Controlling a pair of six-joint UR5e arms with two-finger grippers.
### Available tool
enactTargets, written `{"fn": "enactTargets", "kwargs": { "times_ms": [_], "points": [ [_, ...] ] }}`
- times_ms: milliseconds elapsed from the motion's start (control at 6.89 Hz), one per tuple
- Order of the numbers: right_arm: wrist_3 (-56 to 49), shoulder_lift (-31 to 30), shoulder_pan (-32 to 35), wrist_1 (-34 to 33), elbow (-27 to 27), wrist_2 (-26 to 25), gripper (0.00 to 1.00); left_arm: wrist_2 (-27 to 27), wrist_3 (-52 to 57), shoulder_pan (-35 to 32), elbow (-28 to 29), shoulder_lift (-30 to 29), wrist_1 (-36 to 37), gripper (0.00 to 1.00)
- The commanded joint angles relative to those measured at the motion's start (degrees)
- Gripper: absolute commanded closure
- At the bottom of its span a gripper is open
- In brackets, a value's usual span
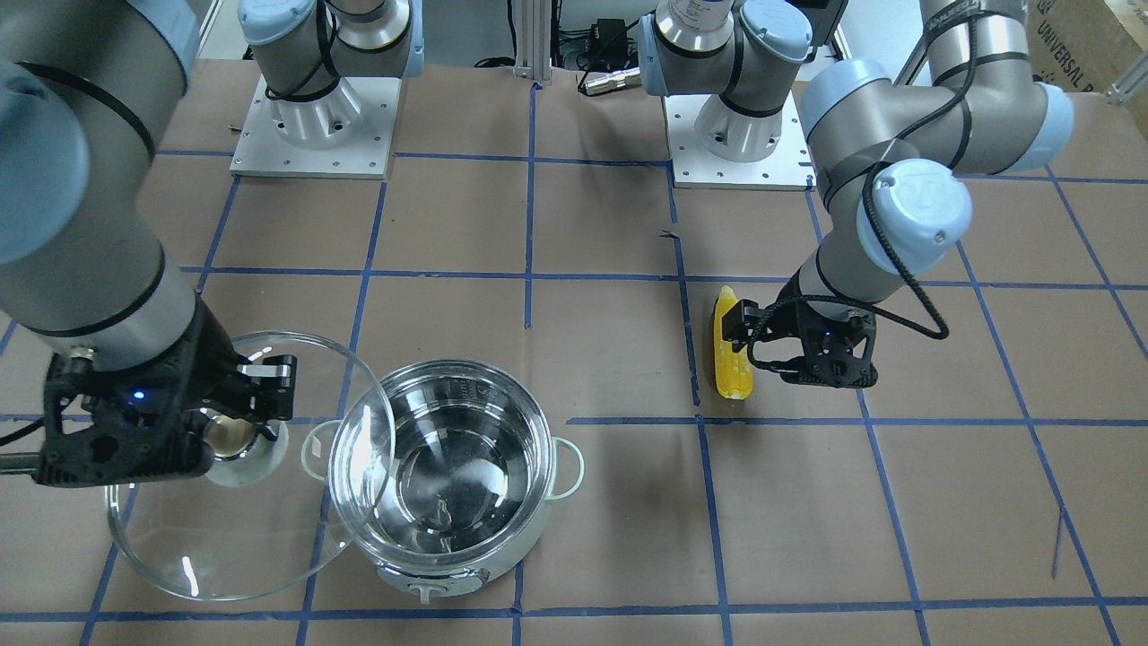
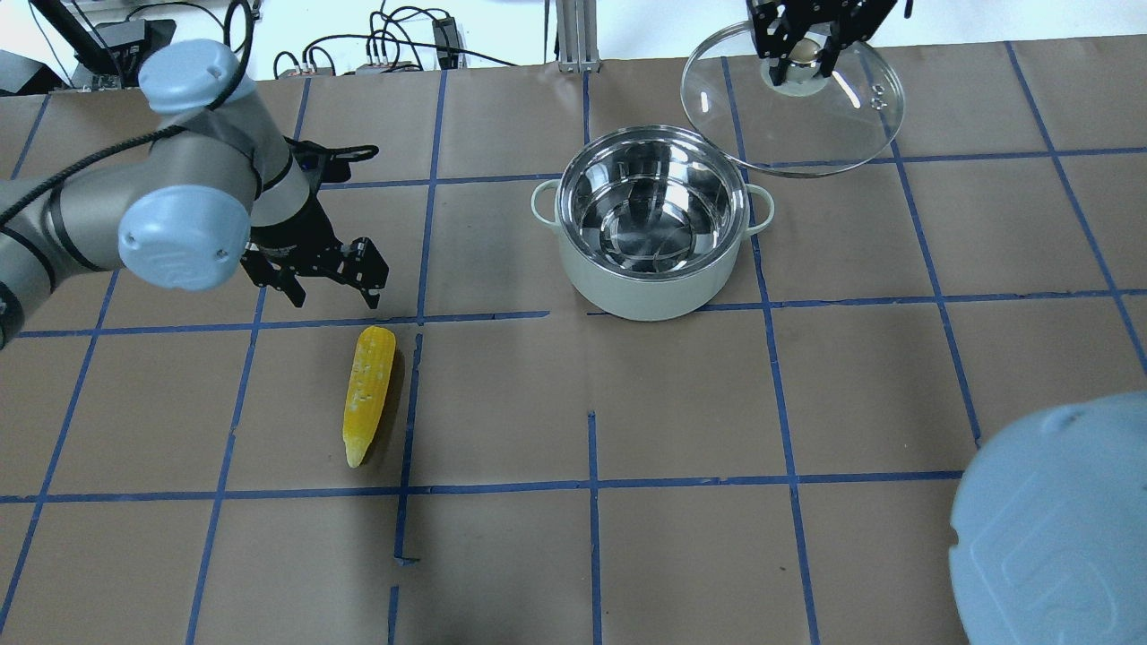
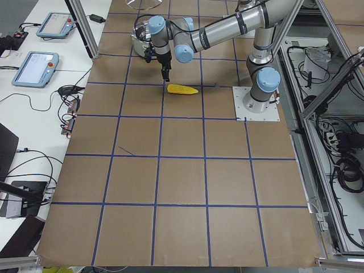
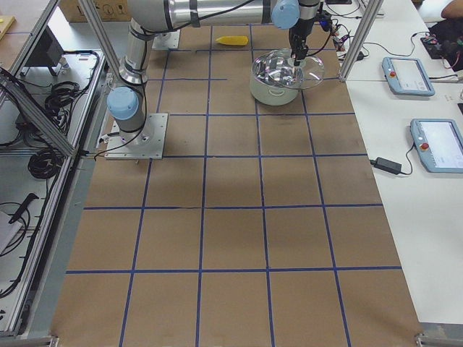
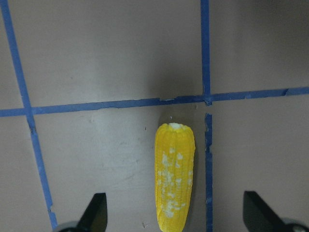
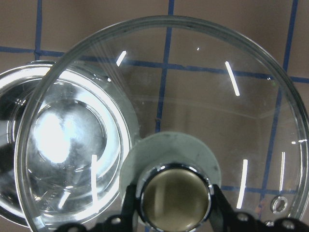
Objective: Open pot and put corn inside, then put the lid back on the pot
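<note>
The pot (image 2: 645,287) stands open, and its steel interior is empty. It also shows in the front view (image 1: 529,547). My right gripper (image 2: 800,58) is shut on the brass knob (image 6: 176,198) of the glass lid (image 2: 851,125). It holds the lid raised beside the pot, on the pot's far right side, and the lid's edge overlaps the pot's rim in the front view (image 1: 269,538). The corn (image 2: 367,394) lies flat on the table left of the pot. My left gripper (image 2: 333,294) is open and empty, just above the corn's thick end (image 5: 174,179), jaws spread wider than the cob.
Brown paper with blue tape lines covers the table (image 2: 591,537). The two arm bases (image 1: 314,117) stand at the robot's edge. Cables and plugs lie beyond the far edge (image 2: 394,45). Operator tablets (image 4: 409,69) sit on a side bench.
</note>
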Motion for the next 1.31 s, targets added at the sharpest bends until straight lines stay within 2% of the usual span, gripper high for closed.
{"fn": "enactTargets", "kwargs": {
  "times_ms": [0,145,290,435,580,870,1160],
  "points": [
    [-1.1,-2.5,-3.4,3.7,-0.1,-0.1,0.75,0.1,0.4,0.0,-11.1,-0.3,13.9,0.00],
    [-1.2,-3.0,-5.1,4.0,-0.1,-0.1,0.75,0.1,0.5,0.4,-15.0,-1.3,20.1,0.01],
    [-1.3,-3.0,-5.8,4.6,-0.1,0.1,0.75,0.1,0.5,0.3,-16.5,-4.4,24.7,0.02],
    [-1.2,-3.1,-5.8,4.7,-0.1,0.2,0.75,0.2,0.3,0.3,-15.8,-5.8,25.3,0.12],
    [-1.2,-3.1,-5.7,4.7,-0.1,0.2,0.75,0.1,0.1,0.0,-15.1,-4.8,24.4,0.43],
    [-1.2,-3.1,-5.8,4.7,-0.3,0.3,0.76,0.3,0.2,0.2,-14.9,-1.9,21.6,0.69],
    [-1.2,-3.1,-5.8,4.7,-0.2,0.4,0.77,-0.6,-1.8,-0.6,-12.4,0.9,17.6,0.72]
  ]
}}
